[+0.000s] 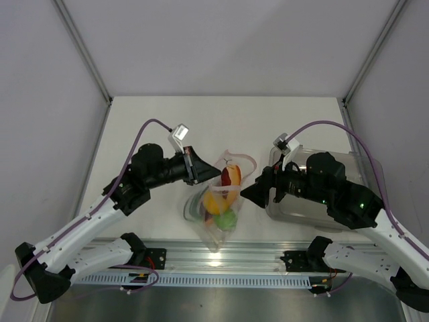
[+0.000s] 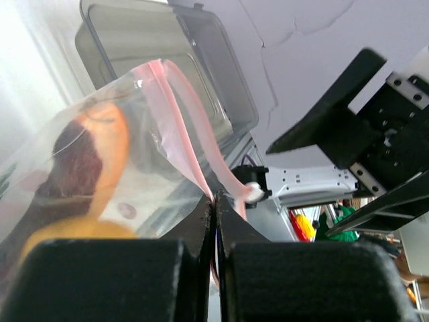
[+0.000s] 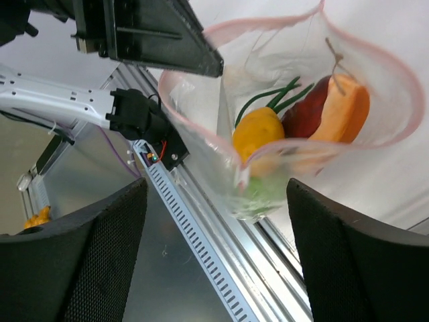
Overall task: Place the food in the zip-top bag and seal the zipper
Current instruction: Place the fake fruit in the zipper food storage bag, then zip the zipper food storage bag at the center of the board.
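1. A rigid clear tray (image 2: pixel 141 33) sits on the right of the table, under the right arm. We see only the bag between the 2 grippers.
2. The table (image 1: pixel 154 121) is white, with pale grey walls (image 1: pixel 221 47) around it and an aluminium rail (image 1: pixel 221 261) along the near edge.
3. The zip-top bag (image 1: pixel 214 221) hangs between the grippers with its mouth gaping. All 4 pieces of food are inside: the reddish-brown slice (image 3: pixel 335 107), the yellow-orange fruit (image 3: pixel 258 134), the green fruit (image 3: pixel 261 191) and the dark-green bit (image 3: pixel 271 100).
4. The left arm reaches in from the left. The left gripper (image 2: pixel 216 208) has its fingers pressed together on the zipper (image 2: pixel 200 127) at the bag's rim.
5. The right arm bends over the tray. The right gripper (image 1: pixel 249 191) points at the bag from just beside it, fingers spread wide and holding nothing.
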Available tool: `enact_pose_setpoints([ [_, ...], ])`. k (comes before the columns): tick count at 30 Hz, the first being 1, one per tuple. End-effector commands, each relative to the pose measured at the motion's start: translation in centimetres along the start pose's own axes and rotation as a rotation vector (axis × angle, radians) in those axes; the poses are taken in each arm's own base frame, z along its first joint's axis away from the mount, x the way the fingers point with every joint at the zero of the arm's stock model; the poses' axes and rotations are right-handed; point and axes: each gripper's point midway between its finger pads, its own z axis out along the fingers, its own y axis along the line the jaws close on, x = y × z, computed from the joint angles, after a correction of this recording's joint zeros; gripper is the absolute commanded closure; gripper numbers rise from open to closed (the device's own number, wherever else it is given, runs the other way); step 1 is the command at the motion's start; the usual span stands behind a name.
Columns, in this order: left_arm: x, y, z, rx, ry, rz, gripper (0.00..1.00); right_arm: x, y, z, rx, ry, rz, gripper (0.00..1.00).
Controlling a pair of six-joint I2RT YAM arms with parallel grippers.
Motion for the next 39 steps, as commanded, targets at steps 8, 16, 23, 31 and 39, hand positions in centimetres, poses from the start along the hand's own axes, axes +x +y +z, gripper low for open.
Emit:
enact_pose_setpoints([
  [8, -3.1, -2.4, -0.4, 0.032, -0.094, 0.004, 0.99, 1.1, 0.7, 0.5, -0.046, 0.054, 0.002, 0.28],
  [16, -3.1, -3.0, -0.6, 0.051, -0.086, 0.005, 1.00, 2.0, -0.8, 2.2, 0.011, 0.082, 0.002, 0.37],
  [23, -2.7, -3.0, -0.4, 0.064, -0.070, -0.002, 0.99, 2.6, -1.0, 3.1, 0.009, 0.087, 0.008, 0.49],
  [31, -2.3, -2.8, -0.5, 0.066, -0.062, -0.004, 0.99, 2.6, -1.2, 3.7, 0.010, 0.081, 0.012, 0.64],
  [39, -2.2, -2.4, -1.0, 0.054, -0.075, 0.001, 0.99, 2.8, -1.0, 4.3, 0.004, 0.095, 0.016, 0.93],
])
